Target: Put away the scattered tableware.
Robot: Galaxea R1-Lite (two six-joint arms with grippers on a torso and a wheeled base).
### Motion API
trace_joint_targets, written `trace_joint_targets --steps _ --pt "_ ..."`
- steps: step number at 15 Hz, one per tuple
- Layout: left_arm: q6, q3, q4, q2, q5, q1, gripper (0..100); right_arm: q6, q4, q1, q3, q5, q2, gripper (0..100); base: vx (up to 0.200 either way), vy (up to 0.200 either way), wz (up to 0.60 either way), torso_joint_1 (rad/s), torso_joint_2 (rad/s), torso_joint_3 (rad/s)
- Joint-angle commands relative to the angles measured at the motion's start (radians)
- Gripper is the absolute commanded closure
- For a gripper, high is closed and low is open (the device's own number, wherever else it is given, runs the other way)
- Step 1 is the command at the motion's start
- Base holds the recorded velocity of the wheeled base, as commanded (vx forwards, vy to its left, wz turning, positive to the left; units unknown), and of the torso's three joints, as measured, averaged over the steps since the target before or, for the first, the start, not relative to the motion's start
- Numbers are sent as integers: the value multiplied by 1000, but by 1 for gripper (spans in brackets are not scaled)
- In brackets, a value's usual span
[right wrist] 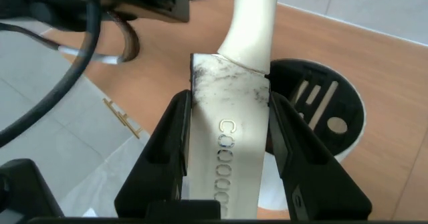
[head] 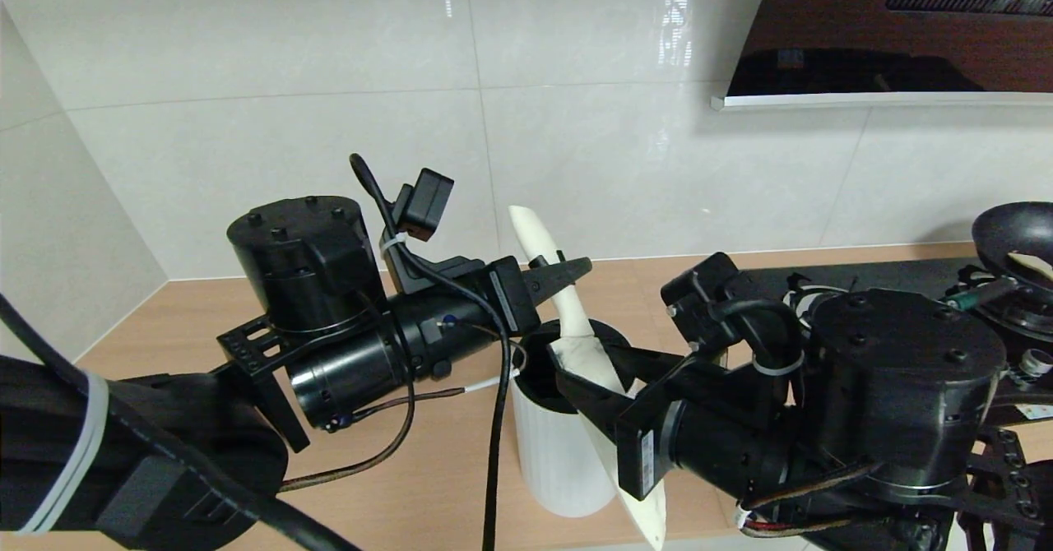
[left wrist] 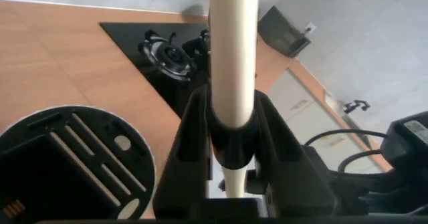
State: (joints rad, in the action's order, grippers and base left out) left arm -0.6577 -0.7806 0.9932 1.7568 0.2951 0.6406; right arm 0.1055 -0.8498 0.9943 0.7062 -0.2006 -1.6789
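A knife with a cream handle [head: 535, 243] and a white blade [head: 646, 506] hangs tilted over a white cylindrical holder [head: 559, 452] whose black top has slots [right wrist: 321, 100]. My left gripper [head: 561, 275] is shut on the handle [left wrist: 234, 43], with its fingers [left wrist: 190, 134] on both sides of it. The right gripper [head: 594, 370] is shut on the blade [right wrist: 227, 144] near where it meets the handle, and its fingers [right wrist: 167, 150] press the blade's two edges. The holder's top [left wrist: 67, 164] lies just below the knife.
The holder stands on a wooden counter [head: 206, 312] against a tiled wall. A black cooktop with a gas burner [left wrist: 167, 53] lies to the right, with a black pan [head: 1016, 234] at the far right. A dark range hood [head: 888, 33] hangs above.
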Motion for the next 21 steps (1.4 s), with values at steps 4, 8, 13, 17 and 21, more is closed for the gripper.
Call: trace_joint_targets --steps 4,8,13,17,21 --pt "0 -2 1 -3 -1 1 100 0 -5 0 6 -2 2 100 0 0 0 0 0 0" --pt "0 -3 27 -10 -4 -1 100 17 -6 -2 12 -5 8 0 0 0 0 0 0 0" --pt "82 -3 176 -33 -44 -32 100 11 -11 -68 10 -2 122 0 0 0 0 0 0 0" --pt "320 18 183 -131 -59 -96 100 -23 -9 -160 21 0 150 0 0 0 0 0 0 0" --pt "474 24 186 -151 -62 -96 100 -24 -9 -181 26 0 133 0 0 0 0 0 0 0"
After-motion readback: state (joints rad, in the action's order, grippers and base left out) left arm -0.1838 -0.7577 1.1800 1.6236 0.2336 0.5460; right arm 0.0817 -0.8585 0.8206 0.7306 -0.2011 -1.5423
